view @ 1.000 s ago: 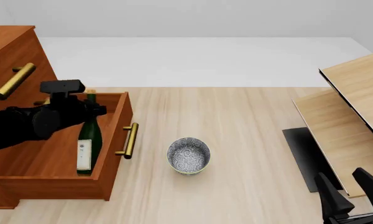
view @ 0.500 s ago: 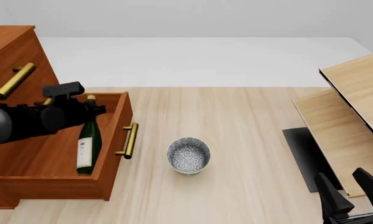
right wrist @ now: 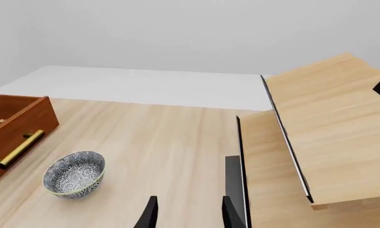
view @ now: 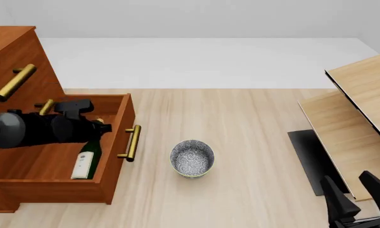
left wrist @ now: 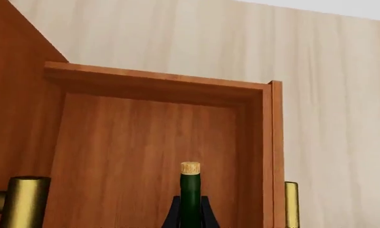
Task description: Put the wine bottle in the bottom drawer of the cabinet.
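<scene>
Pinching the neck of the wine bottle (view: 83,161) just below its tan cork, my left jaws (left wrist: 190,213) sit low over the open bottom drawer (view: 114,156) of the cabinet (view: 13,52). From the front, the bottle is tilted steeply inside the drawer, its base and white label down toward the drawer's near end and its neck up under my left arm; whether the base touches the drawer floor I cannot tell. In my left wrist view the cork (left wrist: 190,168) stands out past my fingertips (left wrist: 173,216), with the drawer's inner boards all around it and the brass bar handle (left wrist: 291,204) of the drawer front off to one side. On the counter (view: 253,133), just beside the drawer front, stands a small patterned bowl (view: 192,158), apart from the handle. My right jaws (right wrist: 186,213) are spread and empty, hanging above the counter's right side near the pale wooden furniture (view: 361,109) and a dark mat (view: 310,156), well apart from the cabinet.
</scene>
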`<state>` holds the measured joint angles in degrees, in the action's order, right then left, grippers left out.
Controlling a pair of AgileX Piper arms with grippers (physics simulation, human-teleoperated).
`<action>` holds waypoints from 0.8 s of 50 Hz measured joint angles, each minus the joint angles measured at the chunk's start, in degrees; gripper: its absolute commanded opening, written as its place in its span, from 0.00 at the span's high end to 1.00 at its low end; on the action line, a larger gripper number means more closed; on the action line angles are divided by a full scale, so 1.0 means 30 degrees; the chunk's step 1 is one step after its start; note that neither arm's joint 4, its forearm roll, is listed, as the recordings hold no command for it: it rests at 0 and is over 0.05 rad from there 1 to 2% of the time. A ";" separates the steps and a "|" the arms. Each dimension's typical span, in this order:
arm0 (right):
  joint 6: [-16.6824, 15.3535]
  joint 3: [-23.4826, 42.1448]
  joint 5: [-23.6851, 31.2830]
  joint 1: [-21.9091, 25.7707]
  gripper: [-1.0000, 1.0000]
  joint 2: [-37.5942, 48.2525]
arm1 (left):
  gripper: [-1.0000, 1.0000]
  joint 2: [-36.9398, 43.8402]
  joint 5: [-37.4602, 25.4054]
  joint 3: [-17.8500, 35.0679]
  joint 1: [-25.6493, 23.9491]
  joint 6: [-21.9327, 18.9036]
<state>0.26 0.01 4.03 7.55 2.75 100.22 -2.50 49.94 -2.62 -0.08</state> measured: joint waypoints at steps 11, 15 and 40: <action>0.0010 0.0000 0.0008 -0.0001 0.00 0.0002 | 1.00 0.0147 -0.0235 0.0087 0.0020 -0.0007; 0.0011 0.0000 0.0007 0.0007 0.00 0.0005 | 1.00 0.0201 -0.0250 0.0050 -0.0018 0.0036; 0.0011 0.0000 0.0029 0.0027 0.00 -0.0006 | 0.00 -0.0199 -0.0553 -0.0125 0.0032 0.0195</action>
<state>0.30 0.01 4.11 7.63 2.73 99.63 -4.16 49.56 -2.52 0.51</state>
